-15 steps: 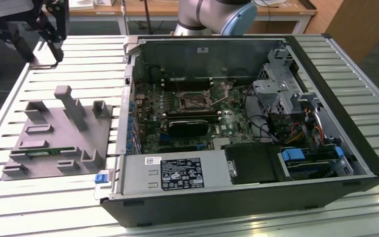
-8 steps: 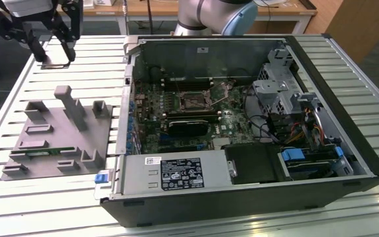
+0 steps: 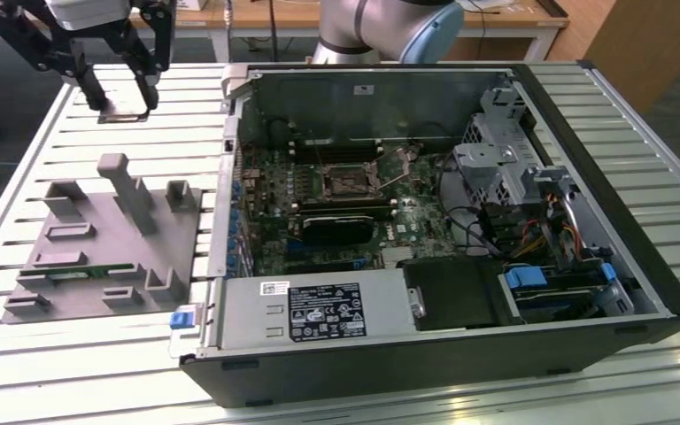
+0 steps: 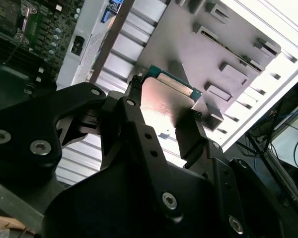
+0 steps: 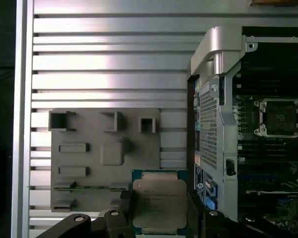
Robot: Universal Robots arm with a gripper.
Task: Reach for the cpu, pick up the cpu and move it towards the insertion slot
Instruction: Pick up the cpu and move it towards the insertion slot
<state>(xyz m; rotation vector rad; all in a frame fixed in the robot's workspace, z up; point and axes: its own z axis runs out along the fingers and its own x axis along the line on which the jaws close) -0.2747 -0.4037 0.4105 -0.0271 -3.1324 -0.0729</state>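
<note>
One gripper raised above the slatted table, fingers clamped on the cpu edges, chip held flat beyond the grey fixture tray, outside the open computer case, well apart from the insertion slot on the motherboard.

Brushed silvery metal cpu, matt black gripper, matt grey plastic tray
</note>
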